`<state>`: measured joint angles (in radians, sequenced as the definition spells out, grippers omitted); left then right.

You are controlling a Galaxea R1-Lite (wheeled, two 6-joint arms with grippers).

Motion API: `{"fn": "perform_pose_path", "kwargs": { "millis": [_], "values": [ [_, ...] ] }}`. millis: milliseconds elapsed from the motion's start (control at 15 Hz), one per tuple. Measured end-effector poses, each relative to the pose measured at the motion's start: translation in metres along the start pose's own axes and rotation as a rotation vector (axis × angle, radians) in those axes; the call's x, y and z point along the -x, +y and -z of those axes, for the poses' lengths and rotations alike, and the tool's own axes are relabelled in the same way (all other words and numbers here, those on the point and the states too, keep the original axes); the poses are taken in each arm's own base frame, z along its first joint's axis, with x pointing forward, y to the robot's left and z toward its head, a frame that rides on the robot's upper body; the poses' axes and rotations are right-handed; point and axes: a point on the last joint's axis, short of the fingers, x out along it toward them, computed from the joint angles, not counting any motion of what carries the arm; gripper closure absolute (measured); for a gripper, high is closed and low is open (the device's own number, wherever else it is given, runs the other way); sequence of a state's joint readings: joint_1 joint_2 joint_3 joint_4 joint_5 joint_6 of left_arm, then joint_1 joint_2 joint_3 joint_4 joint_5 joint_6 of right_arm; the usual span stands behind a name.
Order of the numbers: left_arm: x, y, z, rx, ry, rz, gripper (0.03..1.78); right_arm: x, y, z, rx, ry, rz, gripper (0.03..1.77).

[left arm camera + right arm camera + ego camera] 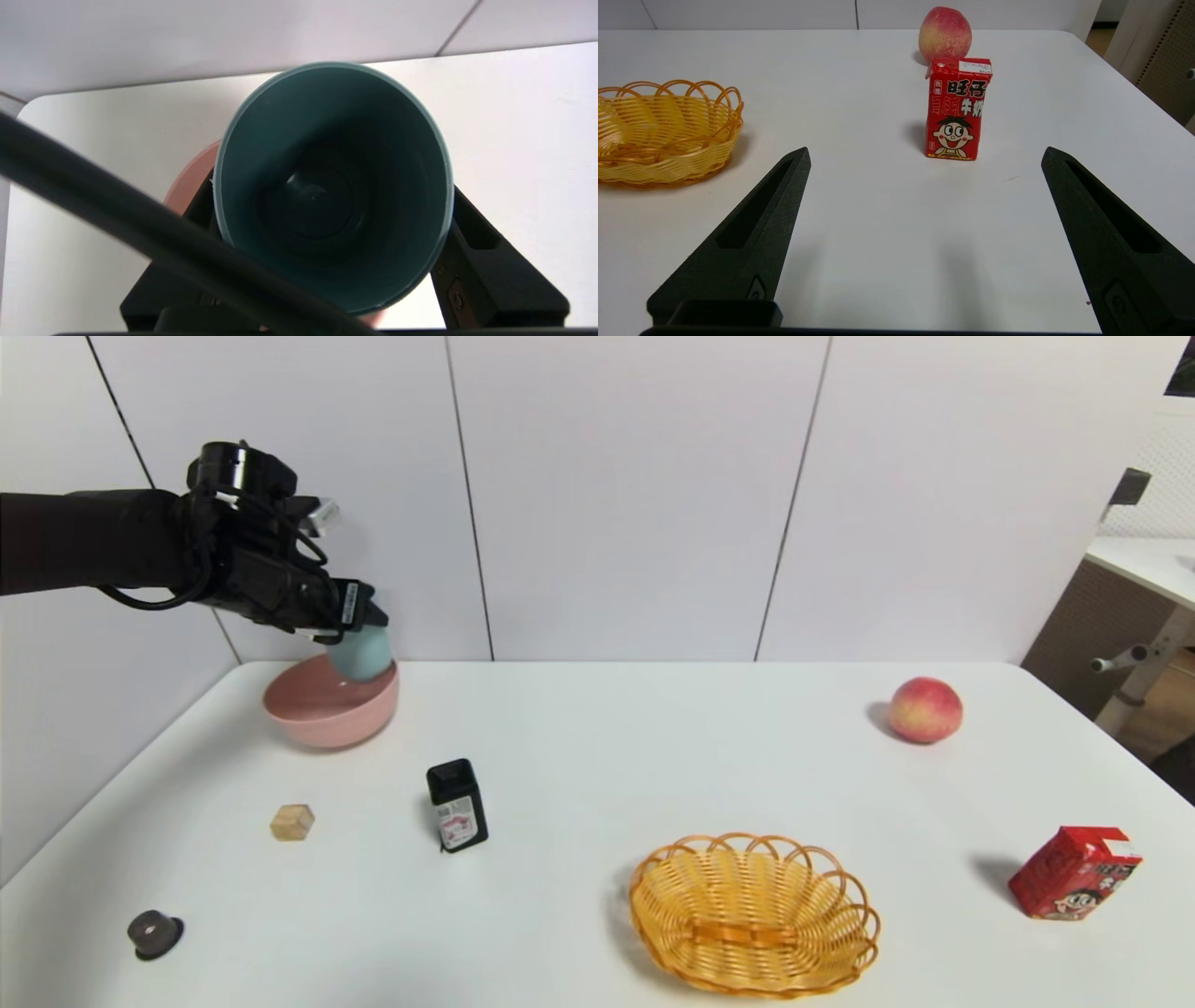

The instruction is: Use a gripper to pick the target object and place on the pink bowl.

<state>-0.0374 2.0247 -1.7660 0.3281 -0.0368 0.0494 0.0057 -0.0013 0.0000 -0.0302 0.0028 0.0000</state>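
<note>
The right claw (927,154) hangs spread and idle over the near right part of the white surface (579,756). Nearest on it lie the woven basket (754,924) and, at left, a dark coffee capsule (153,931). Next come the red milk carton (1074,875) at right, a wooden cube (292,822) and a black labelled bottle (457,807); farther back, a peach (924,710). At the far left, the left claw (364,633) pinches the pale blue-green cup (360,658) over the pink bowl (331,714); whether they touch, I cannot tell. Pale panels (625,504) stand behind.
</note>
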Motion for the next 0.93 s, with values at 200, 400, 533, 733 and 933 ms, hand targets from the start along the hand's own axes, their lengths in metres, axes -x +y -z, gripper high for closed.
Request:
{"fn": "perform_pose_path", "kwargs": {
  "millis": [200,400,533,733,933],
  "values": [
    [-0.008,0.003,0.003,0.003,0.015,-0.004,0.50,0.000,0.000,0.000,0.000,0.000,0.000,0.09],
    [-0.011,0.007,0.005,-0.022,0.021,-0.011,0.37,0.000,0.000,0.000,0.000,0.000,0.000,0.09],
    [-0.011,0.007,0.003,-0.043,0.002,-0.012,0.31,0.000,0.000,0.000,0.000,0.000,0.000,0.09],
    [0.005,0.007,-0.010,-0.049,-0.086,-0.020,0.25,0.000,0.000,0.000,0.000,0.000,0.000,0.09],
    [0.053,0.006,-0.030,-0.055,-0.207,-0.032,0.20,0.000,0.000,0.000,0.000,0.000,0.000,0.09]
  ]
}}
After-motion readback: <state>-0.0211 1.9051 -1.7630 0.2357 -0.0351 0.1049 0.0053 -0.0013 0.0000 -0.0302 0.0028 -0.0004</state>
